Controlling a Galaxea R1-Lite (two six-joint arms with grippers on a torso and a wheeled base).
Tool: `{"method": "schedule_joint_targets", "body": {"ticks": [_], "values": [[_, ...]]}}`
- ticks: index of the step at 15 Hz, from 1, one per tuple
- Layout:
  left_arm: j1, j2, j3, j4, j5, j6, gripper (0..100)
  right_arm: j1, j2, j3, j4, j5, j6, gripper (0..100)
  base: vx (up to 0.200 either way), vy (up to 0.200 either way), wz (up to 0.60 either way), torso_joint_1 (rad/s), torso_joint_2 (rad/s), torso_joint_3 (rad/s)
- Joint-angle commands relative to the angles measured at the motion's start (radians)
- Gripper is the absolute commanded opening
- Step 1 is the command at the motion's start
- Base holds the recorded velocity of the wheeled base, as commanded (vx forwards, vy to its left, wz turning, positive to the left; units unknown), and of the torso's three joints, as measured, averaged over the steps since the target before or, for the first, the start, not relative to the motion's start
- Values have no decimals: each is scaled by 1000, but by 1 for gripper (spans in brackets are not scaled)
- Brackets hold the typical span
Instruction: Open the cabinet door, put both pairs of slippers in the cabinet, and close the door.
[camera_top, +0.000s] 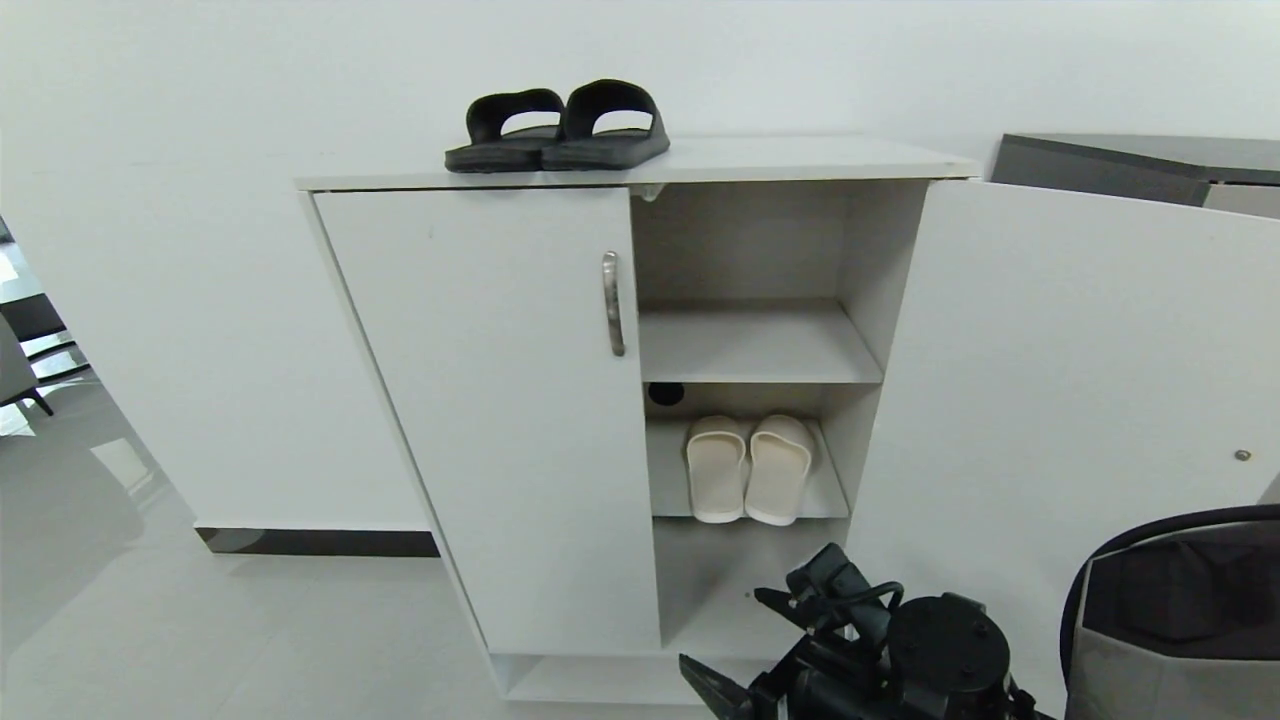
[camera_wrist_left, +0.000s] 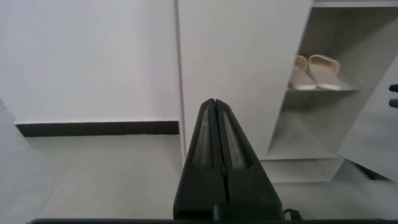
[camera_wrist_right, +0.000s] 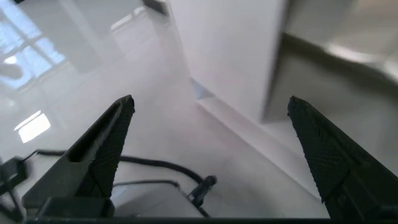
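Note:
A pair of black slippers lies on top of the white cabinet. A pair of white slippers rests side by side on the middle shelf inside. The right door is swung wide; the left door with its metal handle is closed. My right gripper hangs low in front of the cabinet's bottom compartment, open and holding nothing. My left gripper is shut on nothing, low and to the left of the cabinet, pointing at the closed door's side.
The upper shelf holds nothing. A grey piece of furniture stands behind the open door at the right. A dark chair is at the far left. A black cable lies on the floor. Bare floor stretches left of the cabinet.

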Motion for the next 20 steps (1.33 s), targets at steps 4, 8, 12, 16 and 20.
{"method": "schedule_joint_targets", "body": {"ticks": [4,8,12,16,20], "values": [[1,0,0,0,0,-2,0,-1,5,6,0,0,-2,100,0,200,0,0,1,5],[1,0,0,0,2,-2,0,0,10,4,0,0,-2,100,0,200,0,6,1,4],[1,1,0,0,2,-2,0,0,10,6,0,0,-2,100,0,200,0,8,2,4],[1,0,0,0,2,0,0,3,11,6,0,0,-5,100,0,100,0,0,0,1],[1,0,0,-2,2,0,0,3,27,6,0,0,-14,100,0,0,0,0,0,0]]}}
